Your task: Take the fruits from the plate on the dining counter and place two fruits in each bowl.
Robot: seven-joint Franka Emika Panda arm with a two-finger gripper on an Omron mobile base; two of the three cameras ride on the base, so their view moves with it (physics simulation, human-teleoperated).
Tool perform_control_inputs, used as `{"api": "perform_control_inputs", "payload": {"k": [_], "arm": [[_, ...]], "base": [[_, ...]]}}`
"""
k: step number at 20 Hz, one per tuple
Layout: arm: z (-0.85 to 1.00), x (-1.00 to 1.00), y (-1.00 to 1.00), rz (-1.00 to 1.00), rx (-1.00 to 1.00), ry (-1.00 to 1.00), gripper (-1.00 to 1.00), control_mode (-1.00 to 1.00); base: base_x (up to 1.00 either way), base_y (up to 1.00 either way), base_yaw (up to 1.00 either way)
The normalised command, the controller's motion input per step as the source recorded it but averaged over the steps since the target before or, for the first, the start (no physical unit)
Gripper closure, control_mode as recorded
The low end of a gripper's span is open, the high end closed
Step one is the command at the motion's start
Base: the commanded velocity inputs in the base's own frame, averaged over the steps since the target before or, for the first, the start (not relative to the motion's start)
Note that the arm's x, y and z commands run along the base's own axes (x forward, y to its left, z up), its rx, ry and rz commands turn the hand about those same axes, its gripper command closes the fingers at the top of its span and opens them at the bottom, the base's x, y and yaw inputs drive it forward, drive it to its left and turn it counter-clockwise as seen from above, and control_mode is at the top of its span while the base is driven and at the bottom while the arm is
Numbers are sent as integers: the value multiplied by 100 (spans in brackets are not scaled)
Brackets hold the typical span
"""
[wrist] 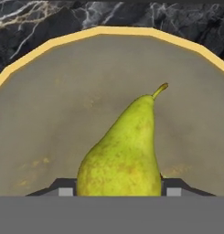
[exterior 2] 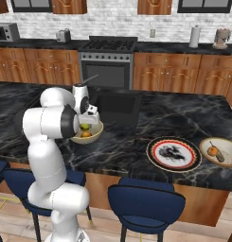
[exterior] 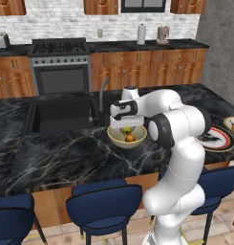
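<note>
Pincer [wrist: 118, 192] clamped on pear [wrist: 125, 151] above cream bowl [exterior: 116, 139]; smooth, firm, light (broad belly grips best).

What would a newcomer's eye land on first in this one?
The yellow-green pear clamped between the gripper fingers, hanging over the deep cream bowl on the black marble dining counter. An orange fruit already sits in that bowl. To the right, the red-rimmed white plate lies bare of fruit.
</note>
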Motion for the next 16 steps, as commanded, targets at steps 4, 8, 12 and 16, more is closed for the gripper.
{"api": "perform_control_inputs", "payload": {"k": [4, 8, 12, 16], "arm": [[0, 0, 0, 0, 0, 0, -100, -100], [0, 0, 0, 0, 0, 0, -100, -100], [0, 0, 0, 0, 0, 0, -100, -100], [16, -4, -2, 0, 0, -1, -100, -100]], "base": [[0, 0, 0], [0, 0, 0], [0, 0, 0], [0, 0, 0]]}}
